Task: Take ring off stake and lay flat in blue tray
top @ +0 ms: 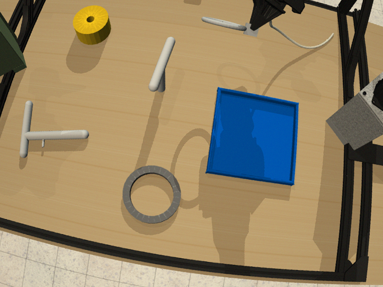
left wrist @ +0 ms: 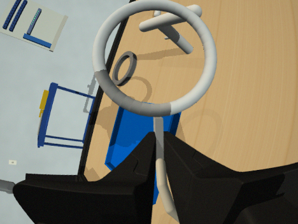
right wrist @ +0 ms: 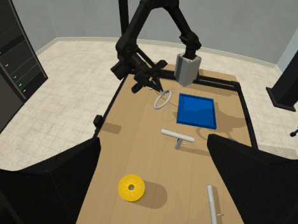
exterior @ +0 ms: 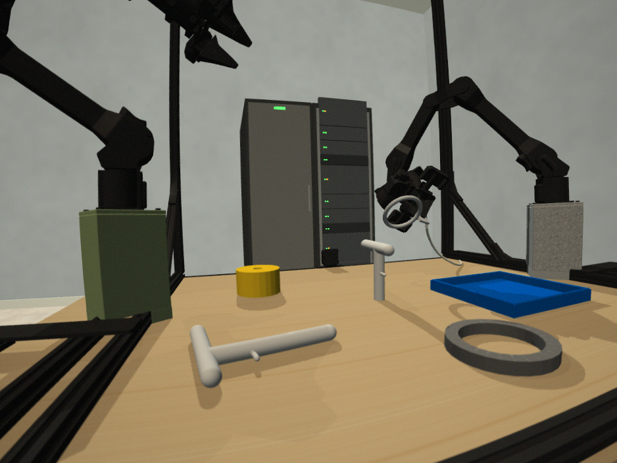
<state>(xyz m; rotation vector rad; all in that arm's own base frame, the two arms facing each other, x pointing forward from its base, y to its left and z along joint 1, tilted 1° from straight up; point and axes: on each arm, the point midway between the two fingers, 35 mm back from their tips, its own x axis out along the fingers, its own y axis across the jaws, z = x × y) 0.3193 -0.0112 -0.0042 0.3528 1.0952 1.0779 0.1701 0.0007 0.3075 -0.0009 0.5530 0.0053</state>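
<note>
- The ring is off the stake, in the air, upright and beside the tray.
- Now it should be carried above the tray, turned flat, and lowered gently inside all four walls; pressing a wall may slide the tray.
- The left jaws are closed on the ring's tab, with its line behind.
- The right jaws are wide open, holding nothing.
</note>
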